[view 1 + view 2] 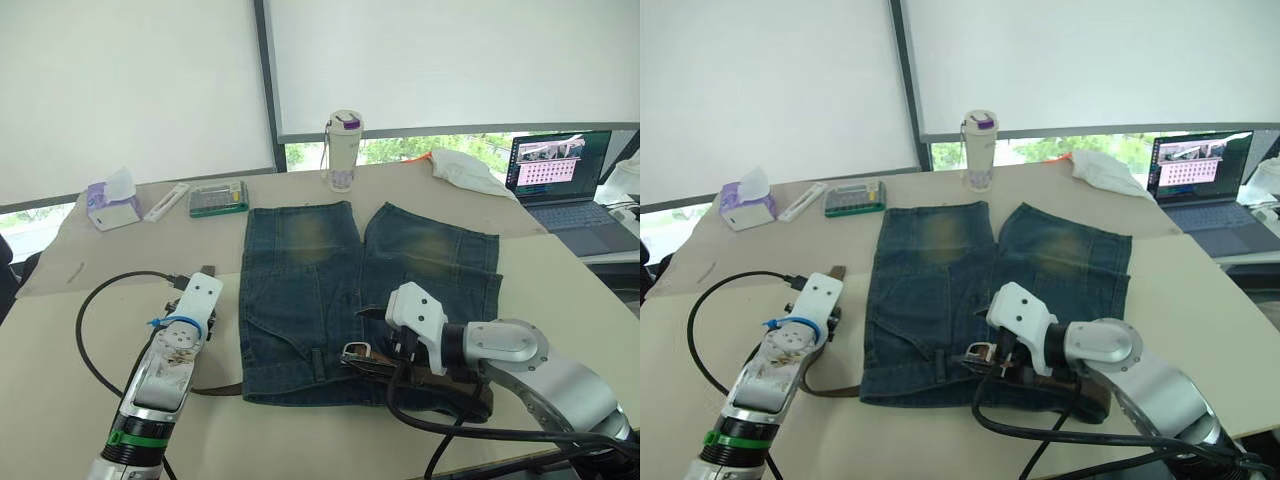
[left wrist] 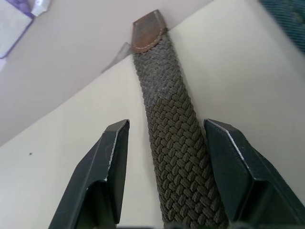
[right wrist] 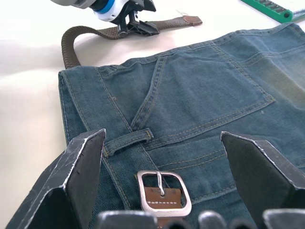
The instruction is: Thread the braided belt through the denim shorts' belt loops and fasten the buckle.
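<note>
I've got the left gripper (image 2: 164, 179) spread astride the dark olive woven belt (image 2: 167, 114) — strap's long axis runs fwd between the fingers, leather tip beyond. Right gripper (image 3: 162, 183), also spread, hovers just behind the silver rectangular buckle (image 3: 163, 192) on the faded blue denim shorts (image 1: 330, 290) waistband — left arm's nearer the free end.

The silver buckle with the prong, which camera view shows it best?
The right wrist view: the silver rectangular metal buckle lies between the open right claw, frame, prong and leather tab clear. Both eye views show it small on the faded blue denim shorts, beside the claw.

Bare table (image 1: 560, 270) beside denim shorts (image 1: 320, 290)
</note>
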